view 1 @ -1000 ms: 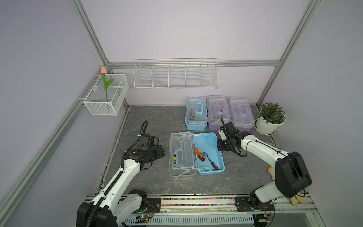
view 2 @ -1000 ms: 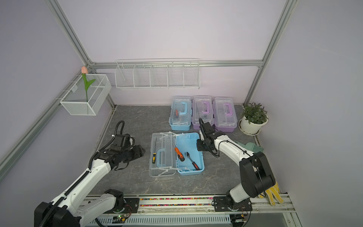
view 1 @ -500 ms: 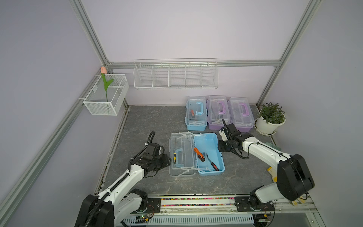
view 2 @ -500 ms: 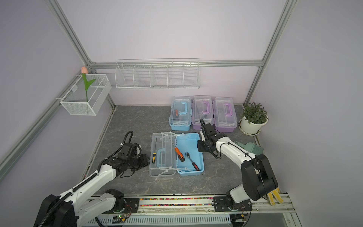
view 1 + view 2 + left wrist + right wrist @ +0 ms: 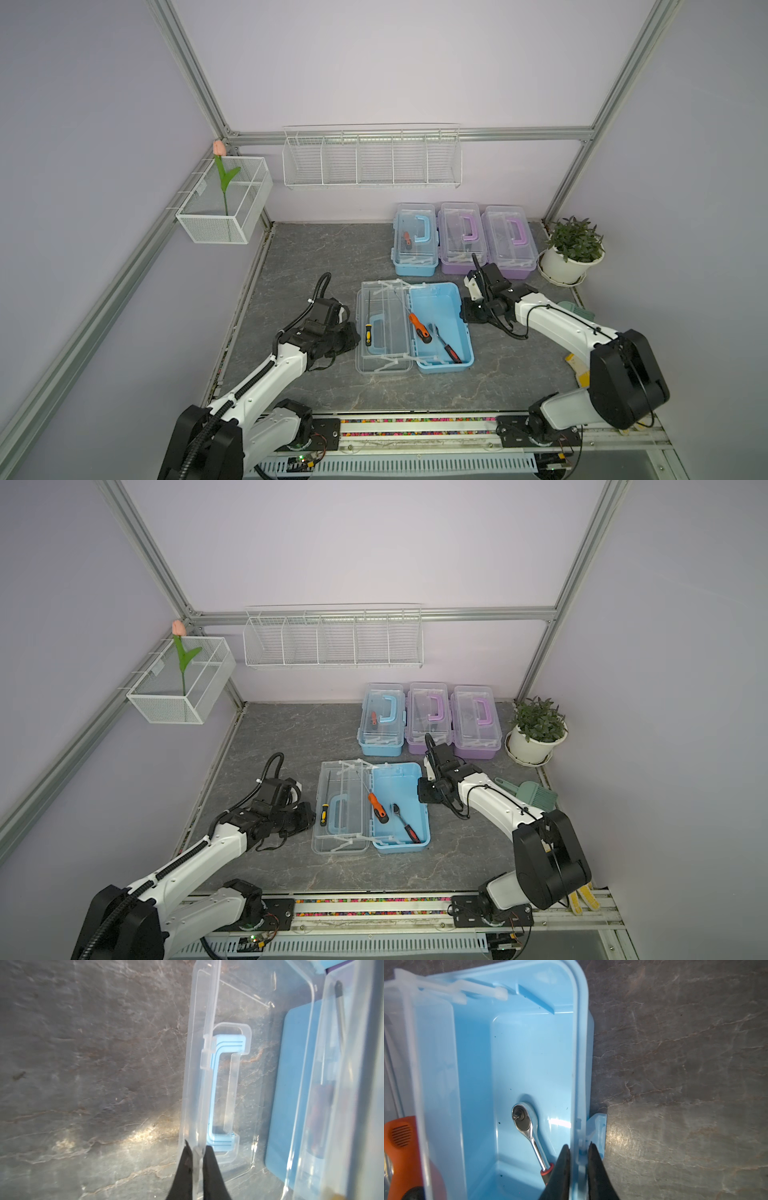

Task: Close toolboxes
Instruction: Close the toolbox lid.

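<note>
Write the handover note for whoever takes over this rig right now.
Left gripper: shut on the outer edge of the clear lid.
Right gripper: shut on the base rim of the open blue toolbox, beside its latch.
Back row: closed blue toolbox and purple toolboxes, lids down.
Done: those three look closed.
Left: swing the lid over the tools and latch it.

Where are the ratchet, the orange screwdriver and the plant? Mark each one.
ratchet [image 5: 522, 1117]: right wrist view, on its head.
orange screwdriver [image 5: 418, 327]: a top view, on its handle.
plant [image 5: 577, 240]: a top view, on its leaves.
</note>
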You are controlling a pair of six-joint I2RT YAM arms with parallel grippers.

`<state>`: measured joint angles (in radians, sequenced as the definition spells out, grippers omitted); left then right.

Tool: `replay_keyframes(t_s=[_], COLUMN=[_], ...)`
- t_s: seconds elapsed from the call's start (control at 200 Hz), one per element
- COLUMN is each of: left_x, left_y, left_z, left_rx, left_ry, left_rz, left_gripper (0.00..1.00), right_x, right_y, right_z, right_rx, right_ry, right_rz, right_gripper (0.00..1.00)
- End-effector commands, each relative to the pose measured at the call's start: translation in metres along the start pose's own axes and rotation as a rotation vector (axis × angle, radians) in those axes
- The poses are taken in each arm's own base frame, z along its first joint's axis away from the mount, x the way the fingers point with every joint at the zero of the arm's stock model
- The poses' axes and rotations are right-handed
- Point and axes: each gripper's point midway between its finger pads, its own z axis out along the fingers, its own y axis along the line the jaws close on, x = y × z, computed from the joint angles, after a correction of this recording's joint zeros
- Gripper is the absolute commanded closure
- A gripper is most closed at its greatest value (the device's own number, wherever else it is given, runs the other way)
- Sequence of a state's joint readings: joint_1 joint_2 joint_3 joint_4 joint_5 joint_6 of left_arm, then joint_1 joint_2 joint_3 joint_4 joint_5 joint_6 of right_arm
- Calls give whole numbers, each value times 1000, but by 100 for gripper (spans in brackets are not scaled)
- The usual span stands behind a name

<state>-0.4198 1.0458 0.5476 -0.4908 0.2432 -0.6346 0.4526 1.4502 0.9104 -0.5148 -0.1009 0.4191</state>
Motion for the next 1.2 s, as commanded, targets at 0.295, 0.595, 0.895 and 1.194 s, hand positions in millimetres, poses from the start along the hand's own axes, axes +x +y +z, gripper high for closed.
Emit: replay_keyframes(t_s=[0.295, 0.595, 0.895, 1.194], left_x=[-56, -81, -84, -68], left_y=[-14, -52, -67, -130], left_z=[-61, -102, -102, -75], left_rx=[-152, -117, -151, -14], left_ry=[-161, -247, -246, -198], left_rz=[148, 242, 313, 399], left_gripper=[100, 100, 100, 100], right_x=[12, 1, -3, -4], right_y=[37, 86, 102, 124], right_z=[1, 4, 10, 16], right_rx=[-107, -298, -241, -259], right_ry=[-31, -86, -78, -59], right_rz=[13, 51, -36, -104], right_gripper=[88, 88, 89, 88])
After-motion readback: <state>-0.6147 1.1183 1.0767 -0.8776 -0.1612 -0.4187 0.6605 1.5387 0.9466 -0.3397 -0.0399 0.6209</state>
